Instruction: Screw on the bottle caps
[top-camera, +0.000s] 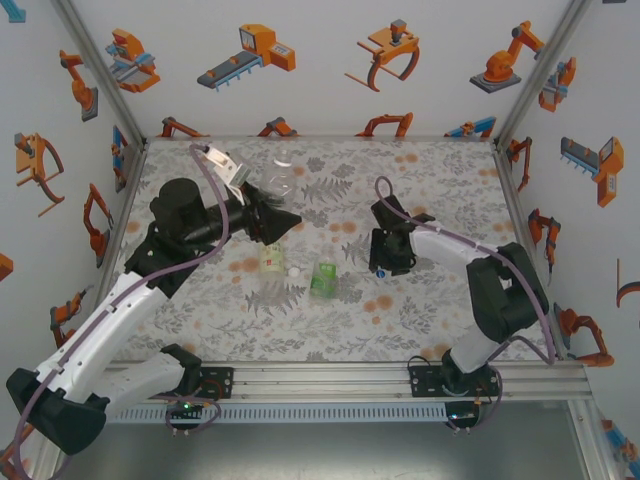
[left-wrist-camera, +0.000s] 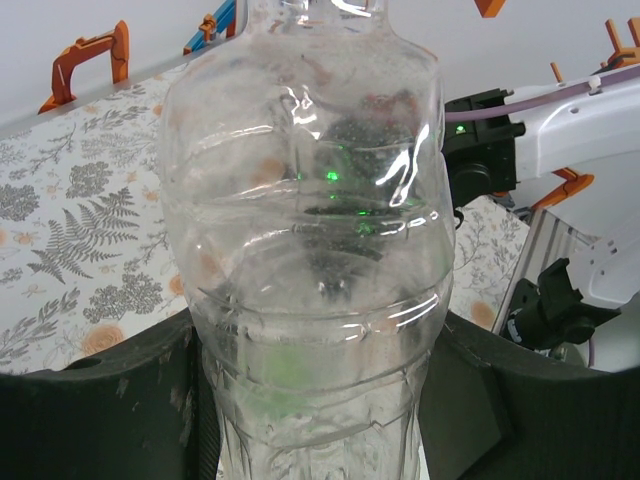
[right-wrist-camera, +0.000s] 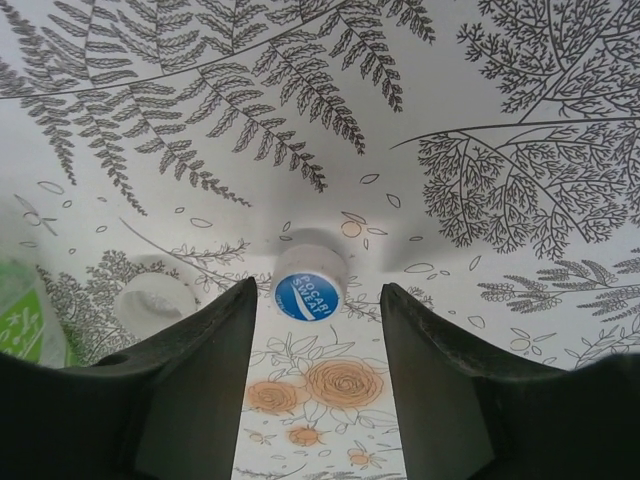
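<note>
Right wrist, right claw (right-wrist-camera: 318, 292) parted, framing blue cap (right-wrist-camera: 307, 296) (not gripped)

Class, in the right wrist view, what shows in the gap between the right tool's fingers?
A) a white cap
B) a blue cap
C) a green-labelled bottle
B: the blue cap sits in the gap of the open right tool, with the white cap off to one side.

The fern-print table (top-camera: 400, 320) bears a yellow-label bottle (top-camera: 271, 258), green-label bottle (top-camera: 323, 279), white cap (top-camera: 294, 271) and blue cap (right-wrist-camera: 308, 295).
</note>
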